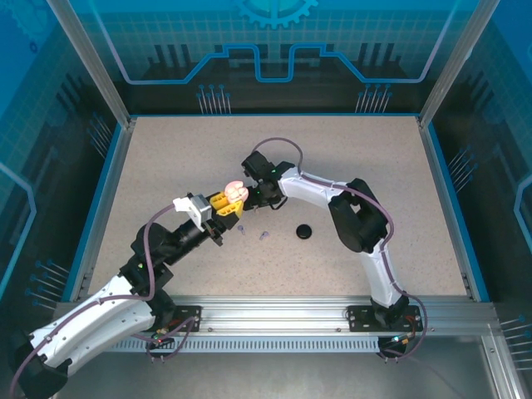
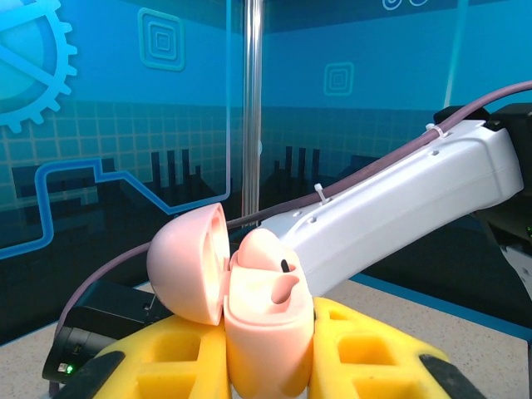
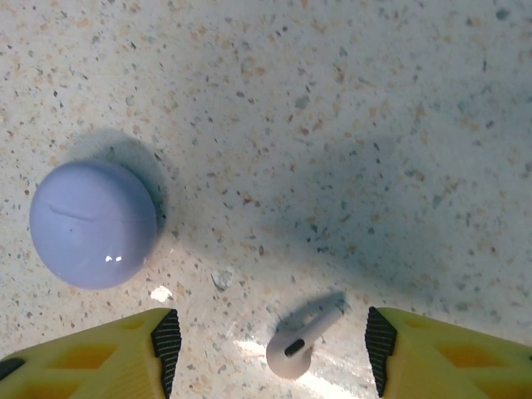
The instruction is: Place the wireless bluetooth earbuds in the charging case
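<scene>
Earbud (image 3: 293,349) inside open R claw (image 3: 270,356) — case (image 2: 266,320) in L claw (image 2: 270,370)

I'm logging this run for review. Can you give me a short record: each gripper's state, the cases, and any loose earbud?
left gripper: shut on the pink charging case
case lid: open, swung to the left in the left wrist view
inside the case: one pink bud appears seated
right gripper: open, one finger on each side of the pale pink earbud, touching neither
pale pink earbud: lying on the table
lilac round case: closed, on the table, apart from that earbud
black round case: on the table
</scene>
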